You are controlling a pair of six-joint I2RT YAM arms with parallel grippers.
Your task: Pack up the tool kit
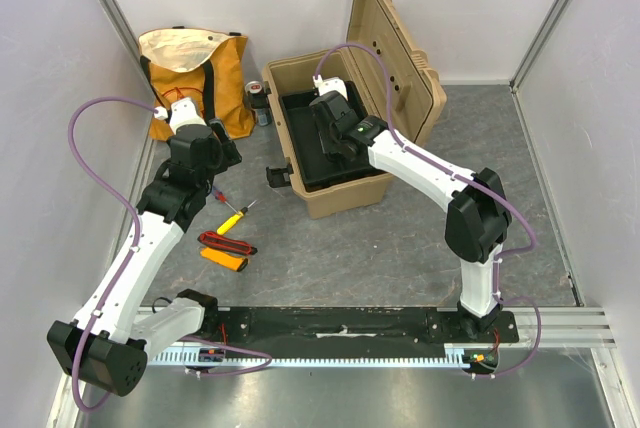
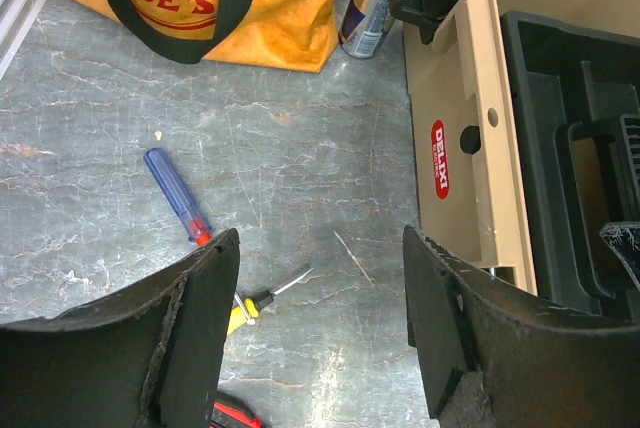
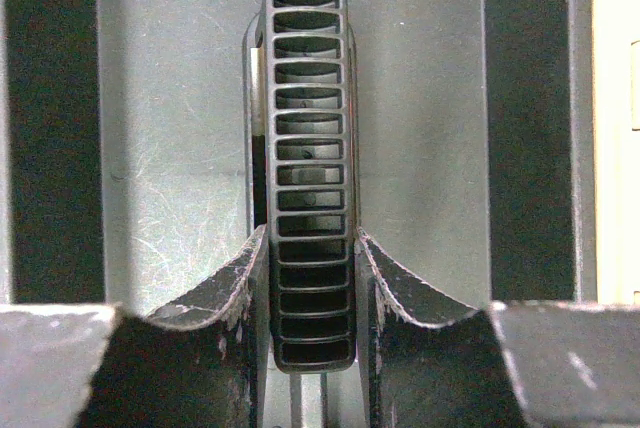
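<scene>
- Your right gripper (image 3: pixel 312 240) is reaching down into the tan toolbox (image 1: pixel 325 198), and its fingers are pinched narrowly on the ribbed handle (image 3: pixel 308 128) of the black inner tray (image 1: pixel 300 153), one pad pressing each side.
- The tray is lying within the box's open top; you cannot tell whether it is fully seated.
- The toolbox is standing mid-table with its ribbed lid (image 1: pixel 395 48) swung up and leaning back.
- Your left gripper (image 2: pixel 320 238) is hovering over the floor just left of the box, fingers spread wide and holding nothing.
- The red-blue screwdriver (image 2: pixel 175 194) and the yellow-handled screwdriver (image 1: pixel 232 219) are lying loose on the table below that gripper, with a red-black tool and an orange tool nearer you.
- The orange tote bag (image 1: pixel 200 73) is slumping in the far left corner, a can (image 1: pixel 260 100) standing between it and the box.
</scene>
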